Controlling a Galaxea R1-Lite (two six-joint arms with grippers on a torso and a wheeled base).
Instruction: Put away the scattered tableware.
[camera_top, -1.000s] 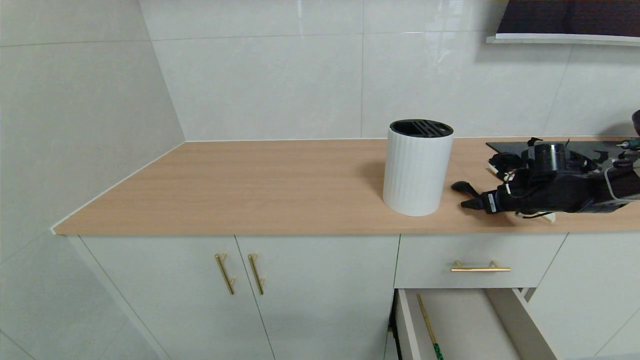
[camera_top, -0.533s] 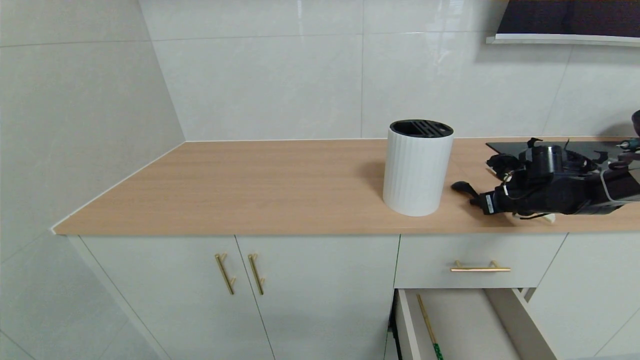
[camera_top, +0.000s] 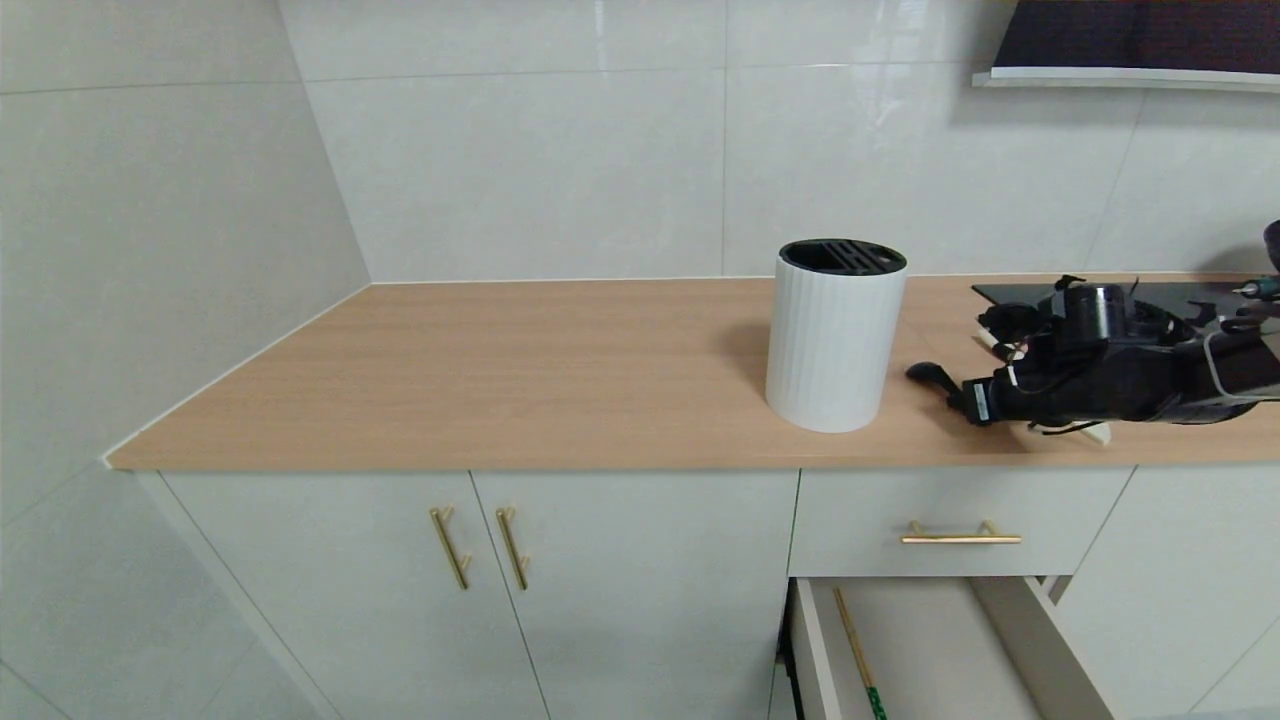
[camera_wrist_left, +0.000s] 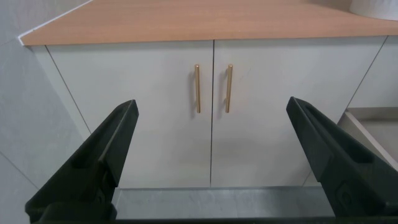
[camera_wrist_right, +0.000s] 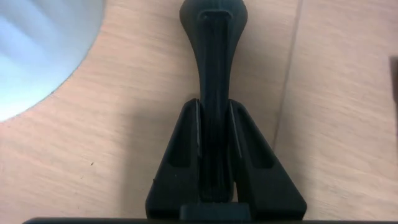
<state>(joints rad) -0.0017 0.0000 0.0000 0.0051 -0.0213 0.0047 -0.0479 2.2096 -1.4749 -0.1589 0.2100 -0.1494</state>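
Note:
A black utensil handle (camera_top: 926, 374) lies low over the wooden counter (camera_top: 560, 370), just right of the white ribbed holder (camera_top: 836, 340) with a black slotted top. My right gripper (camera_top: 968, 400) is shut on this handle. In the right wrist view both fingers press the handle (camera_wrist_right: 213, 43) from either side at my right gripper (camera_wrist_right: 213, 134), with the holder (camera_wrist_right: 37, 50) close beside it. A white piece (camera_top: 1096, 434) pokes out from under the right arm; what it is cannot be told. My left gripper (camera_wrist_left: 211, 155) is open in front of the cabinet doors, holding nothing.
Below the counter a drawer (camera_top: 930, 650) stands pulled out with a chopstick (camera_top: 858, 650) inside. A closed drawer with a gold handle (camera_top: 960, 538) is above it. A black hob (camera_top: 1160, 294) lies at the far right. The counter's left half is bare.
My right gripper has shut on the black handle. The holder has not moved.

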